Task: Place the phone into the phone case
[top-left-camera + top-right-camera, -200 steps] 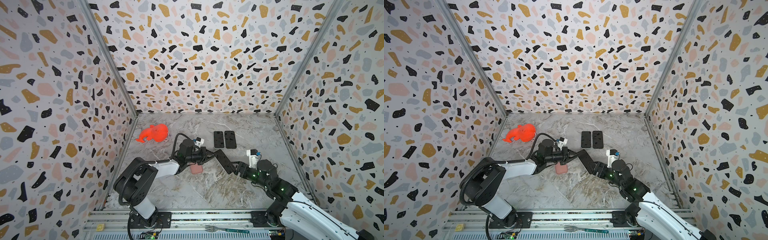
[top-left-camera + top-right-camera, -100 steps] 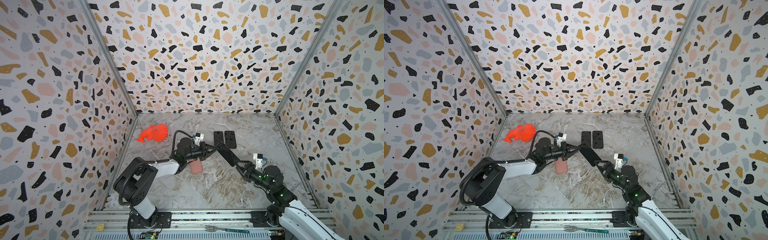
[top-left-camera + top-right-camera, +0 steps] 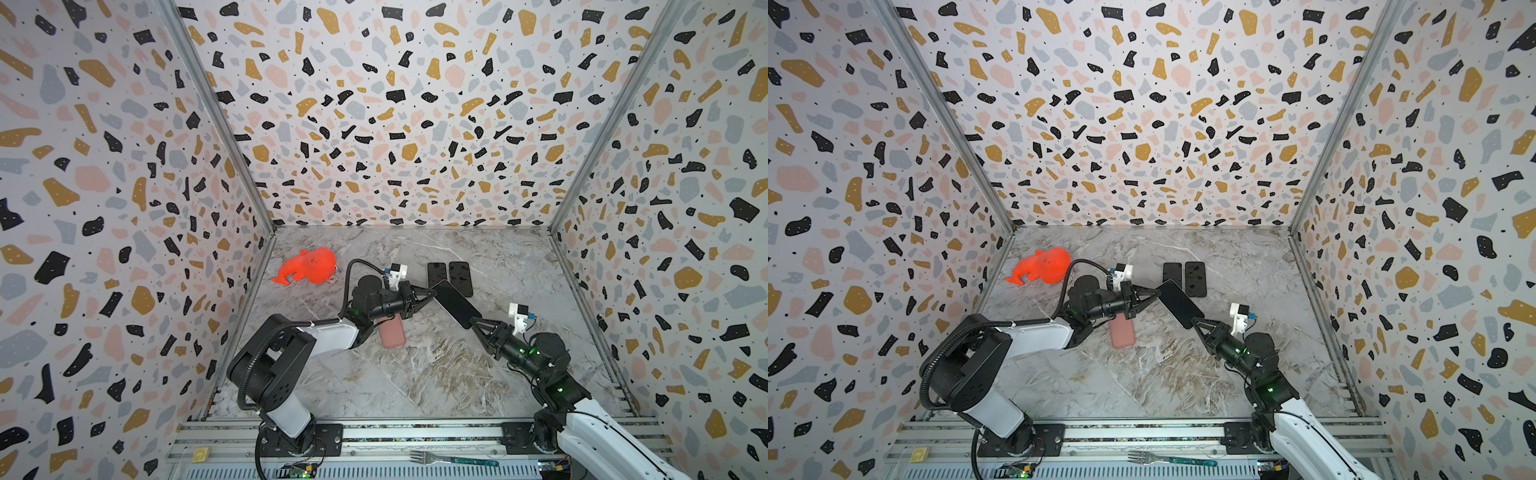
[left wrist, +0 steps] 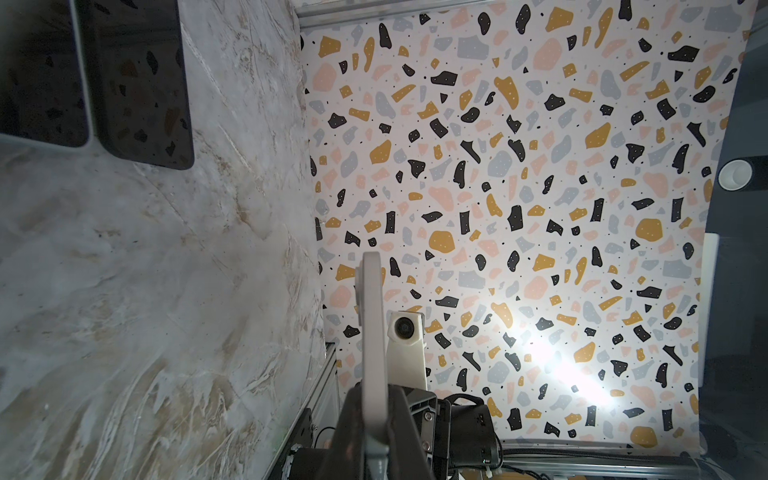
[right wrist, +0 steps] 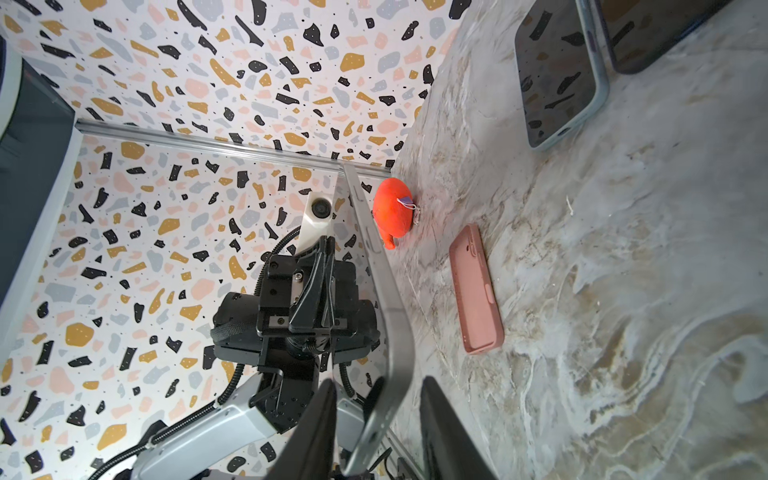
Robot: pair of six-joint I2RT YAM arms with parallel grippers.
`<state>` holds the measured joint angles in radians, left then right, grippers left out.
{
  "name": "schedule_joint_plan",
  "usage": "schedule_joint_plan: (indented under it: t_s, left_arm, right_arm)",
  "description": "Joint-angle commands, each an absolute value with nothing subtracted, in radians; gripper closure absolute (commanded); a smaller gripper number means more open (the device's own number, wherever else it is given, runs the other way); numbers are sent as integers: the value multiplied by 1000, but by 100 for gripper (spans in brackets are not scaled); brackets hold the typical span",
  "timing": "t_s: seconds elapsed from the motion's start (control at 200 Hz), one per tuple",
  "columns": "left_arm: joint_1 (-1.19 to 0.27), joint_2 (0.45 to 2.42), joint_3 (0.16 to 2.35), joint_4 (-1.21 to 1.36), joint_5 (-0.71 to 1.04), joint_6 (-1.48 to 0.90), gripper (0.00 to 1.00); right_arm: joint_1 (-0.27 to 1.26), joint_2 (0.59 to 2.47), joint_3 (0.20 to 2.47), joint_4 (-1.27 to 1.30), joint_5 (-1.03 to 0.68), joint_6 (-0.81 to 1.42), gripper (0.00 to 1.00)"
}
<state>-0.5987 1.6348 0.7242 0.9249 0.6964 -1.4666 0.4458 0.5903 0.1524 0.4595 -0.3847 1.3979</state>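
Marbled grey bench (image 3: 415,374) — left jaws are holding the glossy black phone (image 3: 455,304) by one end; right jaws are straddling the other, gaps showing.

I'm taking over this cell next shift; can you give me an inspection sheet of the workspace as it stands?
Surface: marble-patterned table, grey and brown veining.
Job's things: phone held tilted in the air between both arms; pink phone case flat on the table beneath the left arm.
Clutter: orange toy near the left wall; two other phones flat, side by side, at the back; fork on the front rail.
Grippers: left gripper shut on one end of the phone; right gripper straddles the other end, grip unclear.
Cables: black cable loops above the left arm's wrist, clear of the phone.
Surroundings: terrazzo walls on three sides.
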Motion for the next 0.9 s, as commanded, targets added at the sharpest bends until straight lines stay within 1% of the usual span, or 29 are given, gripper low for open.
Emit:
schedule_joint_plan:
  t_s: [0.0, 0.285, 0.461, 0.521, 0.616, 0.656, 0.726, 0.846, 0.866, 0.896]
  left_arm:
    - [-600, 1642, 719, 1049, 707, -1483, 100]
    - [-606, 1652, 716, 1073, 708, -1493, 100]
    - [-607, 1661, 713, 1057, 709, -1475, 100]
    - [-607, 1658, 712, 1037, 709, -1456, 100]
    - [-607, 1640, 720, 922, 703, -1375, 100]
    - [-605, 1628, 729, 840, 696, -1317, 90]
    - [-599, 1605, 757, 667, 673, -1200, 66]
    - [-567, 1578, 829, 341, 598, -971, 31]
    - [-561, 1576, 846, 293, 587, -933, 26]
    - [-552, 1580, 875, 205, 562, -868, 23]
  right_arm:
    - [442, 599, 164, 522, -377, 1393, 71]
    - [441, 636, 165, 586, -395, 1401, 83]
    - [441, 631, 170, 583, -395, 1401, 91]
    - [442, 626, 171, 573, -392, 1398, 94]
    - [440, 616, 172, 546, -387, 1392, 97]
    - [436, 611, 174, 532, -388, 1390, 99]
    - [432, 607, 172, 521, -391, 1386, 100]
    - [419, 611, 175, 505, -409, 1368, 100]
    - [416, 613, 173, 502, -415, 1363, 100]
    - [413, 618, 175, 497, -421, 1357, 100]
